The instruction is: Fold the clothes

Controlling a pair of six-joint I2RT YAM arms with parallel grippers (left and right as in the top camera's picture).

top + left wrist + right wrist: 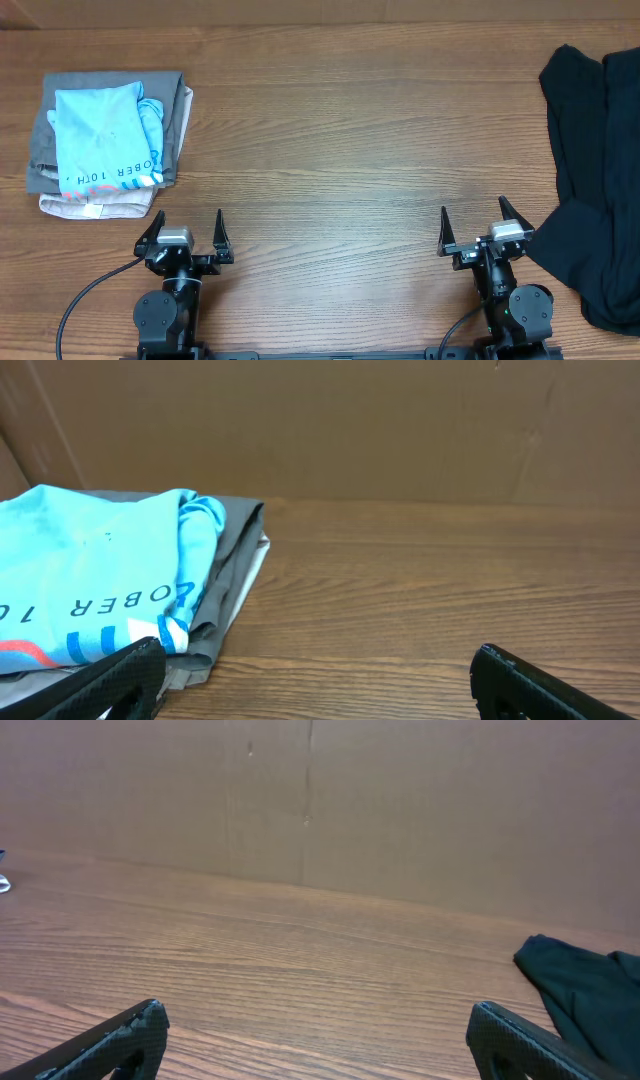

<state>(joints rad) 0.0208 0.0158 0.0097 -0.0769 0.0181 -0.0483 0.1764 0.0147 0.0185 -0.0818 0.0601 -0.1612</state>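
Left gripper (186, 222): lower left of the overhead frame, jaws spread wide with nothing between them. Its wrist view faces the folded stack.
Right gripper (473, 208): lower right of the frame, jaws likewise spread and empty. Both arms appear parked near the bottom edge, presumably so they do not cover the table (330, 130).
Clothes (590, 200): at the right edge of the overhead frame, running from the upper right to the lower right and partly cut off by the frame. They lie just beside the right arm; I cannot tell whether they touch it.
Clothes, appearance: plain black soft fabric, crumpled into a loose heap with deep folds. No sleeve or collar can be made out, and how many pieces there are is unclear.
Folded stack: upper left of the frame, with a light-blue shirt (100, 135) bearing dark lettering on top of a grey garment (178, 110) and a beige garment (95, 207).
Layout, judgement: finished pieces at the left, unfolded pile at the right, and the wood between them serving as the folding area.
Progress, judgement: the black heap is not yet handled. The right arm is the nearer one for a first grasp.
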